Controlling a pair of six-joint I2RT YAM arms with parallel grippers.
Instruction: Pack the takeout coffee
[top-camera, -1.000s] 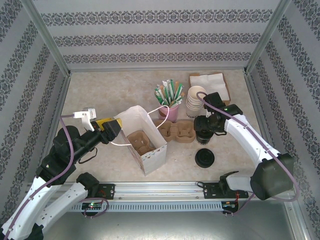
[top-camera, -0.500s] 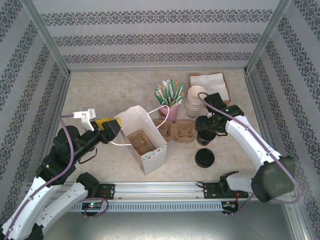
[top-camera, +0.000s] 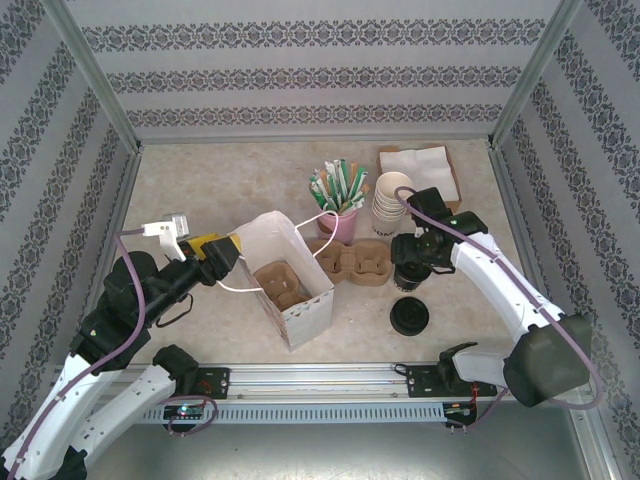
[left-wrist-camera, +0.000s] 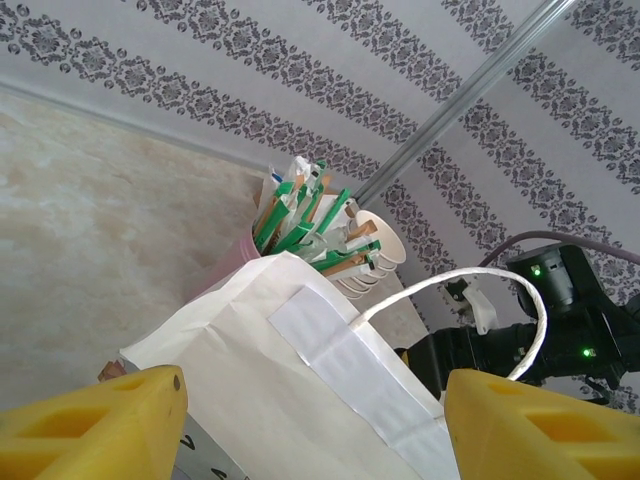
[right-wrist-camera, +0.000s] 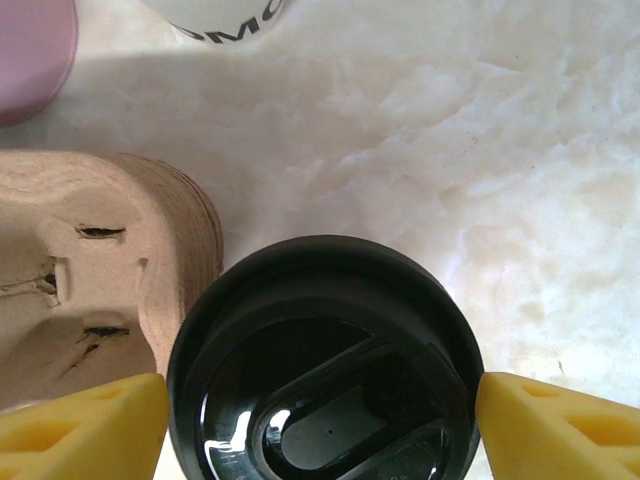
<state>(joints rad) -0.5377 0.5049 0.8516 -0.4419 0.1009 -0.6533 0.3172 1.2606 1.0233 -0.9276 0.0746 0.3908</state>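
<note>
Takeout coffee (right-wrist-camera: 325, 360) was noted on the table (right-wrist-camera: 520, 150) against the cardboard carrier (right-wrist-camera: 90, 260), its body hidden under its lid. Right gripper (right-wrist-camera: 322, 400) was set astride it; whether it gripped the cup or only flanked it could not be told. Left gripper (left-wrist-camera: 315, 420) was spread wide at the paper bag (left-wrist-camera: 250, 350), fingertips cut off.

Clearances. Bare surface (top-camera: 220, 170) lies open left of and behind the paper bag (top-camera: 305, 305), and right of the takeout coffee (right-wrist-camera: 325, 350). The cardboard carrier (right-wrist-camera: 90, 270), just beside the coffee, closes its left flank; the cream cup stack (top-camera: 390, 200) stands behind it, the loose lid (top-camera: 409, 317) in front. The bag's mouth opens upward, with a second carrier (top-camera: 280, 285) inside; the left hand (top-camera: 225, 255) stands at its left rim.
</note>
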